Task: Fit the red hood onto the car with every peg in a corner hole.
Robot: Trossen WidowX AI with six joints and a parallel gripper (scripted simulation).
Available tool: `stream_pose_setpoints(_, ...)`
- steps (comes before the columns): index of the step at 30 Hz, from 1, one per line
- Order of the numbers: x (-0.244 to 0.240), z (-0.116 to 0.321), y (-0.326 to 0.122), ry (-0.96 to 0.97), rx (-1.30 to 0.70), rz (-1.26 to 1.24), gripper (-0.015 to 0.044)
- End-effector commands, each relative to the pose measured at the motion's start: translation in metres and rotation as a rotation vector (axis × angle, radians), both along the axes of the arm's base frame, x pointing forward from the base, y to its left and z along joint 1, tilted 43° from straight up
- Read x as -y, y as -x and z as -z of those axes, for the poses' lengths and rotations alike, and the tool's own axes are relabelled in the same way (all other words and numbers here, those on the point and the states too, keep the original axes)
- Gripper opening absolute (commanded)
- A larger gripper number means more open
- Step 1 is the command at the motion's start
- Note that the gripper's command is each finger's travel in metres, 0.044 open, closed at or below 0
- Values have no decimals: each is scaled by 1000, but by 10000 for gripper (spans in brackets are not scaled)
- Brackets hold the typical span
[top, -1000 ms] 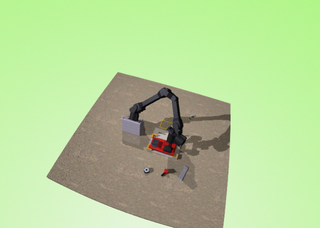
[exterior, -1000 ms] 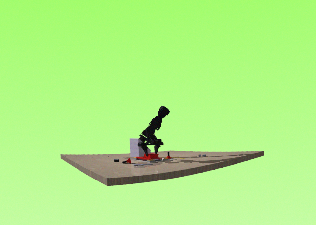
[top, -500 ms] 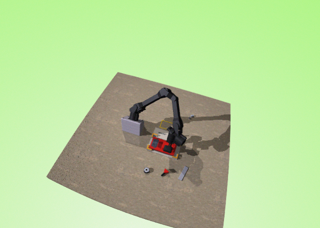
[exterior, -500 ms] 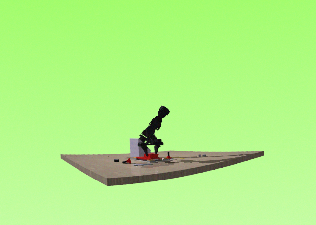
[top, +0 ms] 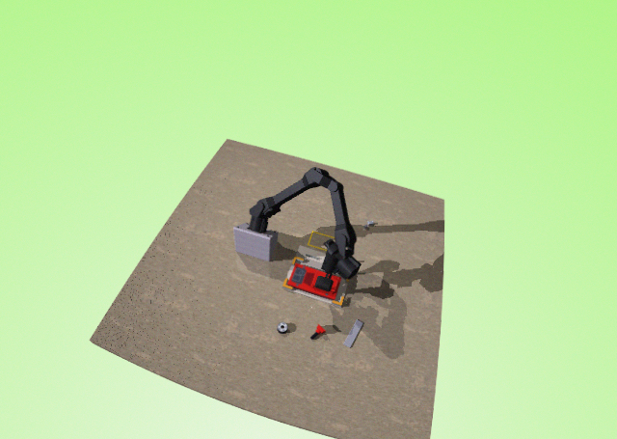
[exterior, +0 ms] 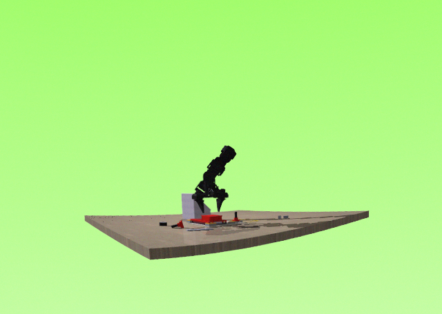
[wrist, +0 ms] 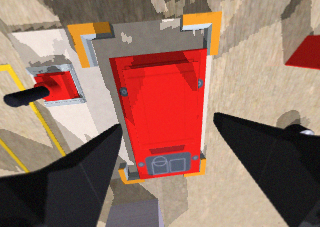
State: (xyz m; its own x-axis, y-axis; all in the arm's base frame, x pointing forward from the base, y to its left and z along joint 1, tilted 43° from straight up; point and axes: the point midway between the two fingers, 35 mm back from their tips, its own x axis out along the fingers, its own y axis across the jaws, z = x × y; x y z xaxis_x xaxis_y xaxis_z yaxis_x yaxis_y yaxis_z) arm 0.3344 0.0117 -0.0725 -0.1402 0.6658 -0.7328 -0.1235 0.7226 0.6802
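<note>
The red hood (exterior: pixel 211 218) (wrist: pixel 160 102) lies on the red chassis (top: pixel 301 286) in the jig with orange corners (wrist: pixel 215 37). It looks level in the exterior view. In the wrist view a round grey spot shows on each long side, and two more at the grey panel (wrist: pixel 167 163). Whether every peg is through its hole cannot be told. My gripper (exterior: pixel 210 211) (wrist: pixel 168 122) is open above the hood, one finger out beyond each long side. The fingertips stand a little higher than the roof and touch nothing visible. In the top view the arm hides part of the hood.
A red block with a black handle (exterior: pixel 235 214) (wrist: pixel 25 96) stands upright beside the jig. In front lie a wheel (top: pixel 282 327), a red and black tool (top: pixel 319 329) and a grey bar (top: pixel 354 333). A small grey piece (top: pixel 369 223) (exterior: pixel 282 217) lies farther off.
</note>
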Motion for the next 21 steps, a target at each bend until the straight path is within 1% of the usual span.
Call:
stream_pose_setpoints(1, 26, -30, -7, 9, 21, -2, 440)
stream_pose_setpoints(21, 27, -32, -8, 9, 21, -2, 440)
